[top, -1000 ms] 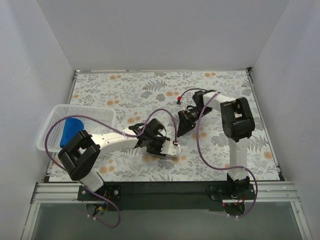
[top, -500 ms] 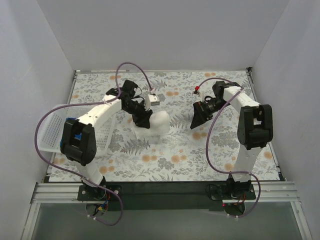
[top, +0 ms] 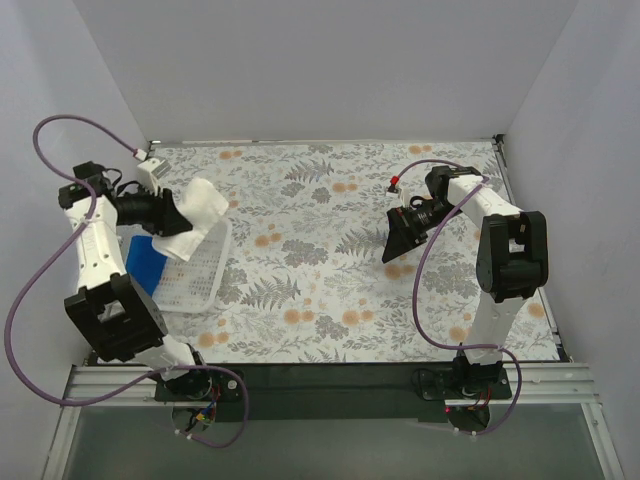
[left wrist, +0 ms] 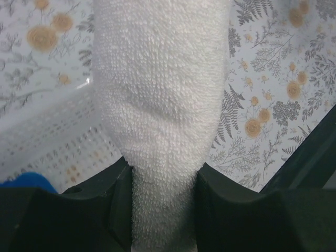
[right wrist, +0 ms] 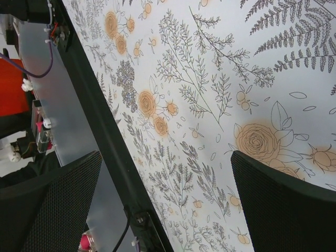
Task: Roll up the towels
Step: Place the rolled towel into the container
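Note:
My left gripper [top: 176, 214] is shut on the rolled white towel [top: 197, 214] and holds it in the air over the far end of the white basket [top: 200, 285]. In the left wrist view the roll [left wrist: 160, 94] fills the middle, pinched between my left gripper's [left wrist: 163, 210] dark fingers. The royal blue towel [top: 145, 264] lies inside the basket, and only a sliver of it [left wrist: 26, 179] shows at the lower left of the wrist view. My right gripper [top: 400, 238] hovers over the right half of the table, open with nothing between its fingers [right wrist: 52, 202].
The perforated basket wall [left wrist: 58, 142] lies just below and left of the hanging roll. White walls close in the floral tablecloth [top: 320, 290] on three sides. A black rail [right wrist: 100, 142] marks the table's near edge in the right wrist view.
My left arm has swung the white roll from the table's middle, back and left, to above the basket. The right arm drew back to the right and has since held still.

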